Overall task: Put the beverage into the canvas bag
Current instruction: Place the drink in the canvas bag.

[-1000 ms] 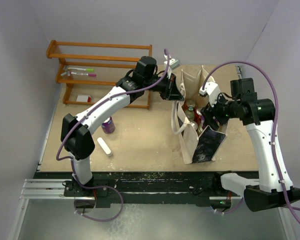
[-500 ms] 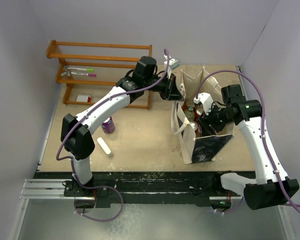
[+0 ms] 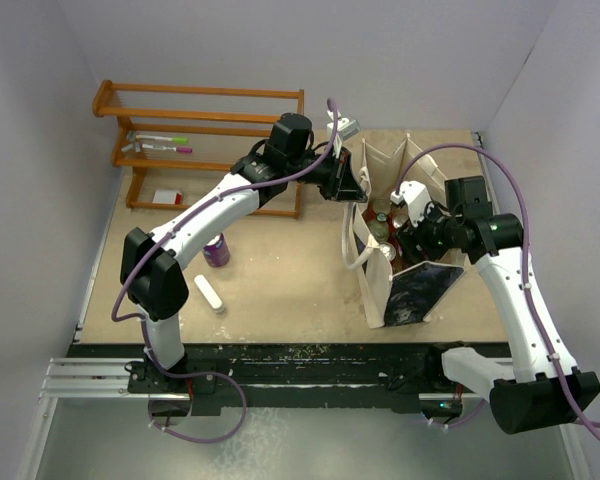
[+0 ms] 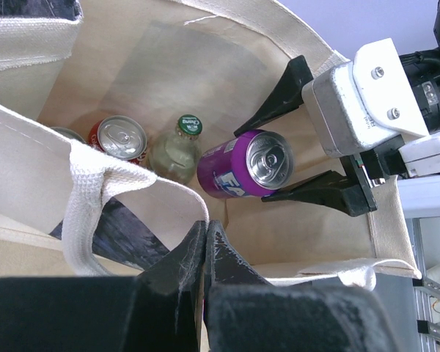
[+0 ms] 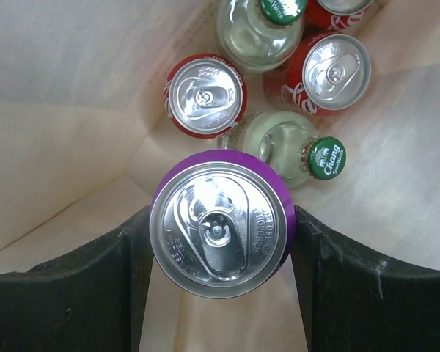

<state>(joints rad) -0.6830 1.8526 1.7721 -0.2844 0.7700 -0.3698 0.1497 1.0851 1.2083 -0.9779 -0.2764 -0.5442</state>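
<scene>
My left pincer [image 4: 205, 233] pressed together on rim of cream canvas tote bag [image 4: 169, 66], pinching fabric so mouth gapes wide. My right pincer [image 5: 220, 246] clamps purple aluminium drink can [image 4: 238, 174] inside bag, beside red cans [image 5: 205, 94] and green-capped glass bottles [image 5: 279, 143]; not yet released.

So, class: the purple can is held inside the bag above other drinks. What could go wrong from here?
Dropped from here, the purple can may strike the green-capped bottle or a red can below and topple. The left jaws pinch the canvas bag at its rim; if that slips, the cloth could fold in and snag the right jaws on their way out.
</scene>
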